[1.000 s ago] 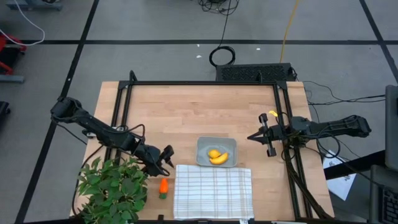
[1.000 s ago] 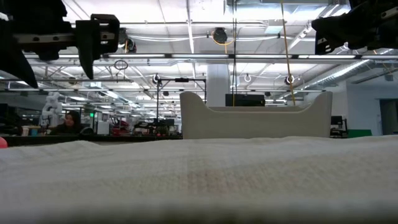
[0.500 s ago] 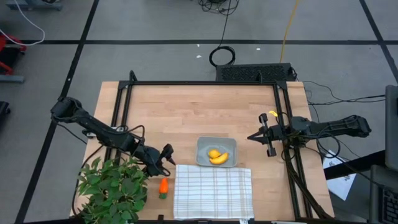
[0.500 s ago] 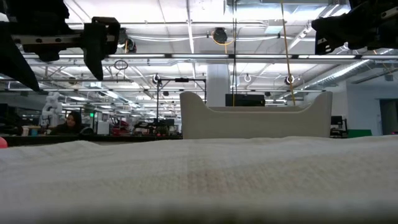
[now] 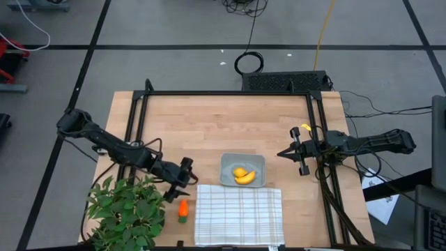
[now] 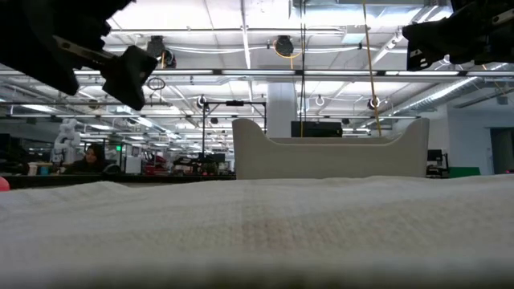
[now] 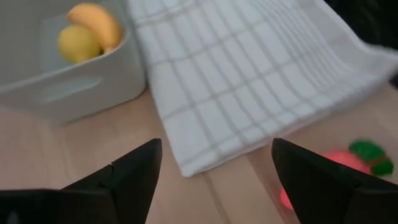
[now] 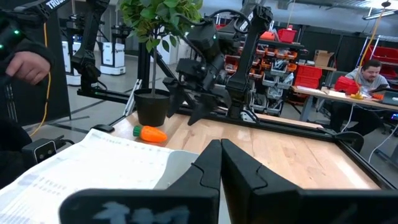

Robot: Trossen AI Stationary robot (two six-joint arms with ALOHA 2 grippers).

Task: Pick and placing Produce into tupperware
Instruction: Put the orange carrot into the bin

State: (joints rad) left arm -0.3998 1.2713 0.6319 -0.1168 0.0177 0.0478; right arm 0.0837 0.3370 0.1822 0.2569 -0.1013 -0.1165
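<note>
The tupperware (image 5: 230, 162), a shallow grey square tub, stands mid-table with the yellow banana (image 5: 245, 178) and the lemon-like lump (image 5: 240, 172) lying inside it; both also show in the left wrist view, banana (image 7: 97, 21) and lump (image 7: 77, 43). The orange carrot (image 5: 182, 209), its green top toward the near edge, lies on the wood between the plant and the cloth. My left gripper (image 5: 183, 173) hovers open just beyond the carrot (image 7: 314, 171), touching nothing, with bare table between its fingers. My right gripper (image 5: 300, 154) waits shut at the right, raised above the table.
A white checked cloth (image 5: 239, 215) lies at the near edge, its far edge by the tupperware. A leafy potted plant (image 5: 124, 213) stands at the near left corner, close to my left arm. Black frame rails (image 5: 223, 93) border the board. People show in the room beyond (image 8: 365, 74).
My left gripper has rolled about its own pointing line while staying in place above the table near the carrot. The carrot, the tupperware and my right arm have kept still.
</note>
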